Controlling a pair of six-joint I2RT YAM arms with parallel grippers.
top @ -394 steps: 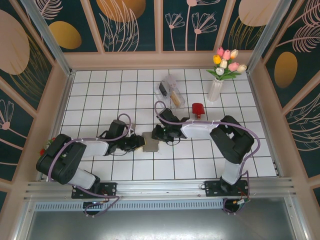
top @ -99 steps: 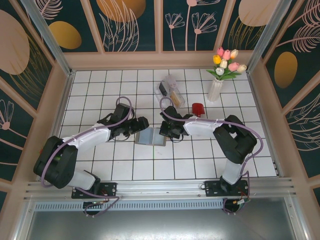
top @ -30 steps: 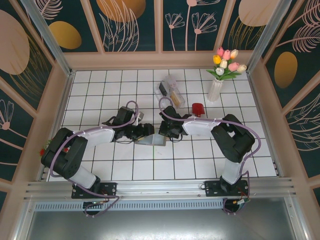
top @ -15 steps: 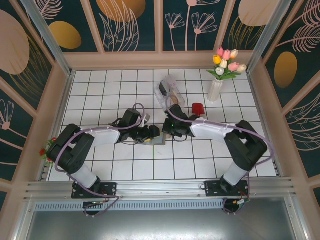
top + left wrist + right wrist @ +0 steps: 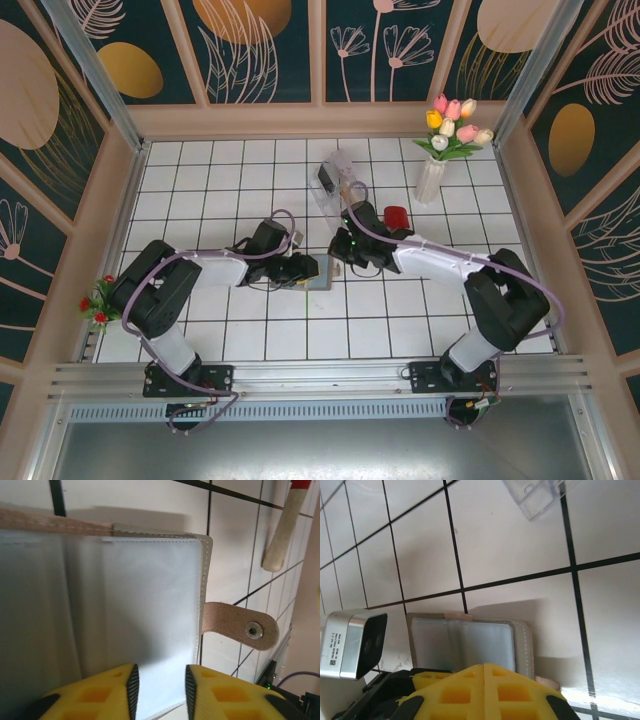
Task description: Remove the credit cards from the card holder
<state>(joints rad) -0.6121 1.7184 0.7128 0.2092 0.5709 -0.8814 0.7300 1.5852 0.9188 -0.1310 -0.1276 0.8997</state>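
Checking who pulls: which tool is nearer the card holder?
Left. The left tool straddles a clear sleeve of the card holder; the right tool, shut, hangs above it.

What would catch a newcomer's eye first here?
The open card holder mid-table, with the left gripper at its grey inner panel, jaws slightly apart, and the right gripper shut close by. Next, the bright tulips in the far right corner, and the clear box on the far side of the card holder.
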